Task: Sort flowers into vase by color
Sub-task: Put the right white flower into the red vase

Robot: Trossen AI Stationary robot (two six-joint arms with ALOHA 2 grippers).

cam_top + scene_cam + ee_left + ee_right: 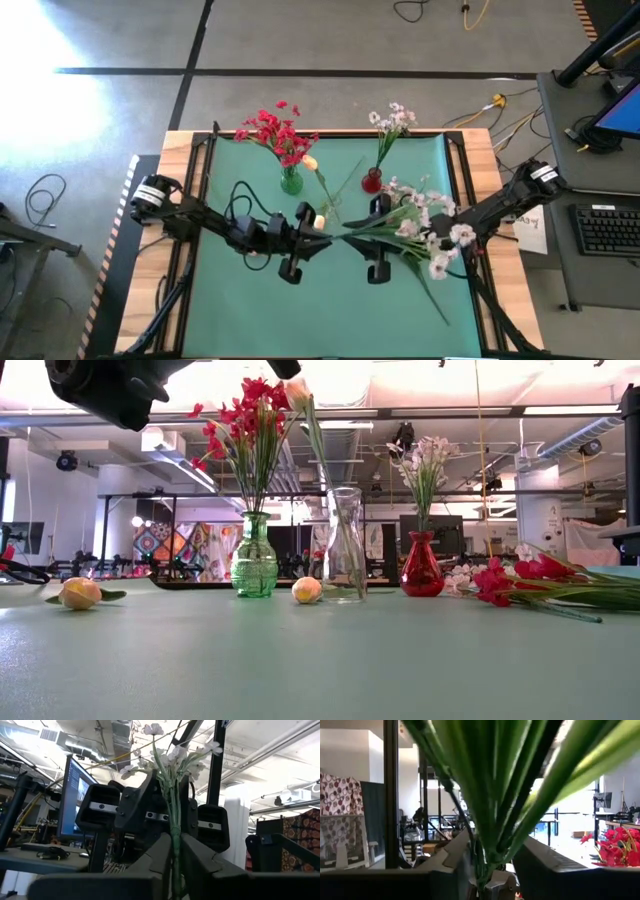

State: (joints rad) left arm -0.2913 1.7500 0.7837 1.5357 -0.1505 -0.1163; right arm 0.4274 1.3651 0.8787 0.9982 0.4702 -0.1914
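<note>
Green matting (pixel 260 310) covered the table, and on it, largest of all, lay the loose bundle of flowers (pixel 425 232) toward the right side: white sprays, some red blossoms, long green stems fanned out. The right gripper (pixel 378 240) was high above the table, at the stems of the white spray in the left gripper; its wrist view showed the two fingers closing in on a thick bunch of green stems (pixel 490 820). The left gripper (pixel 300 238) sat near the middle of the mat, just left of the other. Its wrist view showed the jaws nearly together, pinching a single white spray (pixel 172 765) by its stem, blossoms pointing toward the right arm.

Three vases stood at the far side. The green vase (pixel 291 182) held red blossom clusters (pixel 272 130), the red vase (pixel 372 181) held a white spray (pixel 392 120), and the low view showed a clear glass vase (pixel 343 545) between them carrying one cream rosebud stem (pixel 300 395). Two loose cream rosebuds (pixel 80 593) lay on the mat, one near the clear vase (pixel 306 590).

The likely trouble was the handover: with both grippers at the same stems, drawing the white spray away could slide it out of the thin pinch. The narrow-necked vases also looked easy to tip if a stem caught the rim
</note>
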